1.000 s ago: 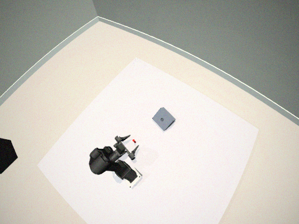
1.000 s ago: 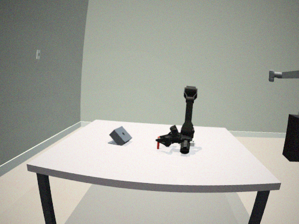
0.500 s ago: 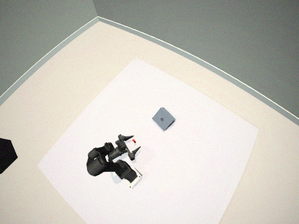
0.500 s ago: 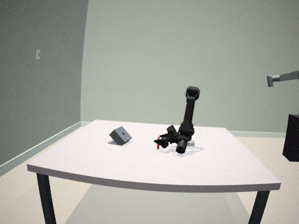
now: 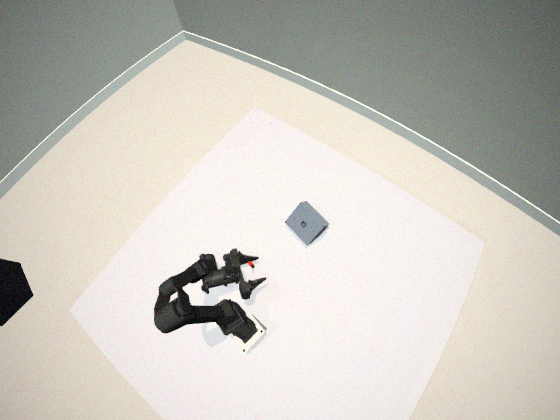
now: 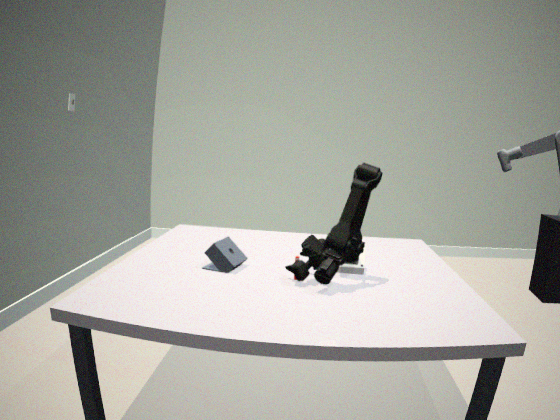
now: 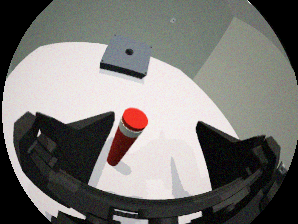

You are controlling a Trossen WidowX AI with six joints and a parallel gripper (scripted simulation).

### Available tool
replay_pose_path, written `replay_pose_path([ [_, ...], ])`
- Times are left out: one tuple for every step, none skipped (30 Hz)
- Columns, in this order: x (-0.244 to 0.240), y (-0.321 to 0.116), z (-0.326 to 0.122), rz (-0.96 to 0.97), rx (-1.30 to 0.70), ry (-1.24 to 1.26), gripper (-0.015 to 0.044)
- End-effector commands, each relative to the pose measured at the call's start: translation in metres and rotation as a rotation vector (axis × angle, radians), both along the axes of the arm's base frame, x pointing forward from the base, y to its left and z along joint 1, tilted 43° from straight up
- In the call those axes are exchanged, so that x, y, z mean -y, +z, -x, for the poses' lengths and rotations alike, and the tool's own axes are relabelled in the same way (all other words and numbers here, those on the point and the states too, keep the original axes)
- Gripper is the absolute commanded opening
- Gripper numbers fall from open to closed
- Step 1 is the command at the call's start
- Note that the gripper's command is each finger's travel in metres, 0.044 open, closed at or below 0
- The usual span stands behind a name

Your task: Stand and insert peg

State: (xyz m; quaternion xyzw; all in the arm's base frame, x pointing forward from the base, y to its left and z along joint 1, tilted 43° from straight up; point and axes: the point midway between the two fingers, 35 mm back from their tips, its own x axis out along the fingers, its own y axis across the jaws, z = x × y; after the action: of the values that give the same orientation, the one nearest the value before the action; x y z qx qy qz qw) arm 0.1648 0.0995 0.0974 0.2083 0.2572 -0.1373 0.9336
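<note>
The red peg (image 5: 251,264) (image 6: 297,258) (image 7: 123,144) stands upright on the table (image 5: 380,280) (image 6: 280,315), its white-banded end up and its plain end down. My gripper (image 5: 261,269) (image 7: 157,120) is wide open and holds nothing. The peg stands between the spread fingers, nearer the left finger in the wrist view. In the exterior view a finger hides part of the peg. The grey sloped panel (image 5: 312,230) (image 6: 218,254) (image 7: 113,54) has one dark hole (image 5: 303,224) (image 6: 231,250) (image 7: 129,52) in its face; no peg is in it.
The panel stands beyond the peg, away from the arm's white base plate (image 5: 255,341) (image 6: 352,269). The arm's elbow is raised high, with the gripper just above the table. A black block (image 5: 14,290) (image 6: 547,260) stands off the table.
</note>
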Motion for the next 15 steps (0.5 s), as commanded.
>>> replay_pose_path([
  [-0.0002,-0.0012,-0.0020,0.033,-0.071,0.007,0.0440],
  [-0.0001,-0.0017,-0.0025,0.041,-0.092,0.011,0.0440],
  [0.0001,-0.0022,-0.0031,0.050,-0.115,0.014,0.0440],
  [0.0002,-0.0026,-0.0036,0.057,-0.137,0.019,0.0440],
  [0.0003,-0.0030,-0.0041,0.064,-0.159,0.023,0.0440],
  [0.0003,-0.0033,-0.0046,0.071,-0.180,0.028,0.0440],
  [0.0004,-0.0036,-0.0051,0.077,-0.202,0.034,0.0440],
  [0.0004,-0.0038,-0.0056,0.082,-0.223,0.040,0.0440],
  [0.0004,-0.0040,-0.0061,0.087,-0.244,0.047,0.0440],
  [0.0003,-0.0041,-0.0066,0.092,-0.264,0.054,0.0440],
  [0.0002,-0.0041,-0.0071,0.095,-0.285,0.062,0.0440],
  [0.0001,-0.0041,-0.0076,0.099,-0.304,0.070,0.0440],
  [0.0000,-0.0040,-0.0081,0.101,-0.324,0.078,0.0440],
  [-0.0001,-0.0039,-0.0086,0.104,-0.343,0.087,0.0440],
  [-0.0003,-0.0037,-0.0091,0.105,-0.361,0.096,0.0440],
])
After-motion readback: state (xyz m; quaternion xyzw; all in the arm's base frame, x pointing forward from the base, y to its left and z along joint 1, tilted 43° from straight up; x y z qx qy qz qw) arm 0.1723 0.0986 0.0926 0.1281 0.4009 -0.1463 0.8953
